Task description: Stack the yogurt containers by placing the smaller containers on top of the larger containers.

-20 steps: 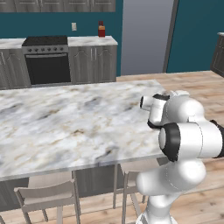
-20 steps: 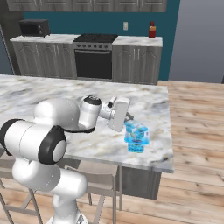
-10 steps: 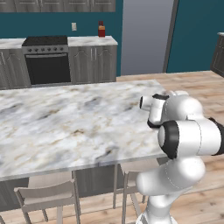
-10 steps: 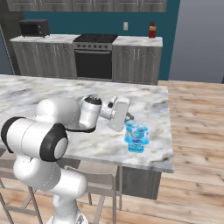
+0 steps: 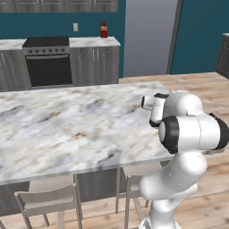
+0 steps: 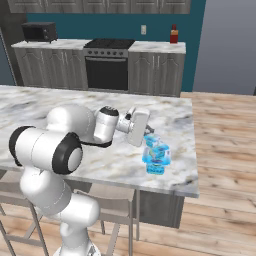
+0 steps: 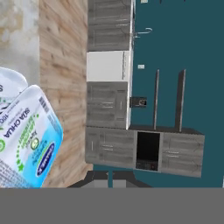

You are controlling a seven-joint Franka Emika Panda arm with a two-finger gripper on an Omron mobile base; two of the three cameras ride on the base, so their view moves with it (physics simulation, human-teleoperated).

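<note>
I keep my tool (image 6: 148, 131) shut and empty, backing off but nudging the upper of the stacked light-blue yogurt tubs (image 6: 156, 156).

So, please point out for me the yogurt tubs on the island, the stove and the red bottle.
Yogurt tubs (image 6: 156, 156): right base view, on the blue front of the stacked pair.
Stove (image 6: 107, 72): right base view, on the dark oven door.
Red bottle (image 6: 174, 35): right base view, on the bottle's body.
</note>
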